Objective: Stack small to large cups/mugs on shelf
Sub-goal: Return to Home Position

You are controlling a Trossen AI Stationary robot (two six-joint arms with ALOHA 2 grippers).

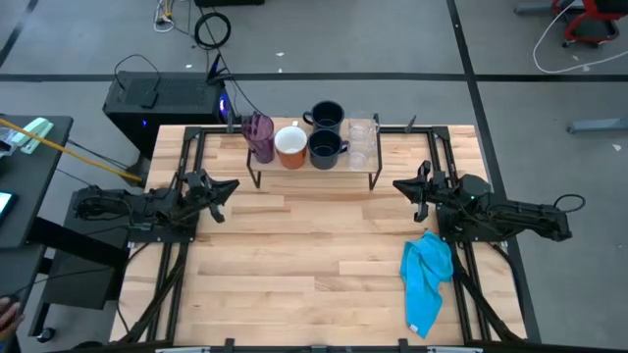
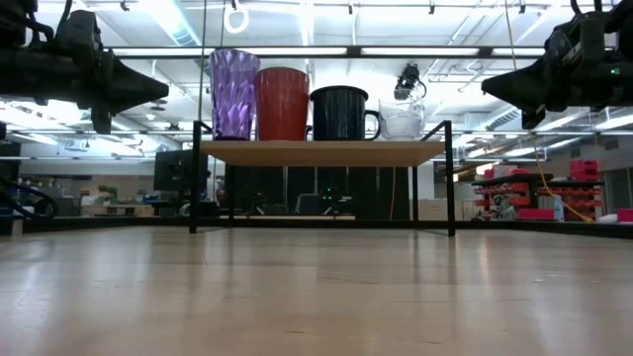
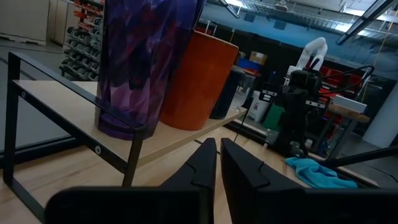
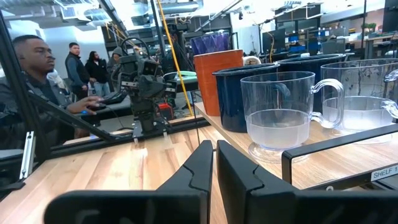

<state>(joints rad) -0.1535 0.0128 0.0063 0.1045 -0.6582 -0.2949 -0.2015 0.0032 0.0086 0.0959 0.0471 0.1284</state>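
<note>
**Shelf loaded, both arms at the side edges, hands empty**

Surface: light wood plank tabletop (image 1: 314,265) in an open lab hall. Several people show beyond its left edge in the right wrist view. A crumpled blue cloth (image 1: 428,275) lies by the right edge, toward the near corner, and is not part of the job.

Low riser shelf with pale wood top and thin black legs (image 2: 321,152) stands at the middle of the far edge.

On the shelf, from its left end to its right:
- translucent purple ribbed tumbler (image 1: 259,135)
- orange-brown mug with white inside (image 1: 290,145), just beside the tumbler
- two dark handled mugs, front one (image 1: 326,149), rear one (image 1: 327,116)
- two small clear handled cups at the right end, front one (image 1: 362,154), rear one (image 1: 362,128)

All are upright and none is nested. In the low view, height falls from left to right.

Left gripper (image 1: 232,185) hangs by the left edge, pointing toward the shelf's left end and well apart from it. Its fingers are pressed together, with a hairline gap at most, and hold nothing. Right gripper (image 1: 398,185) mirrors it by the right edge, fingers likewise together and empty.

Judgement: placing looks complete, so the step in hand is parking the arms. The next move needs no grasp. Each arm should fold to rest along its own edge, staying off the shelf legs, and the right arm should stay off the cloth. Risk is low. A knock on the shelf frame would most likely disturb the clear cups, which sit next to the right-end rail.
</note>
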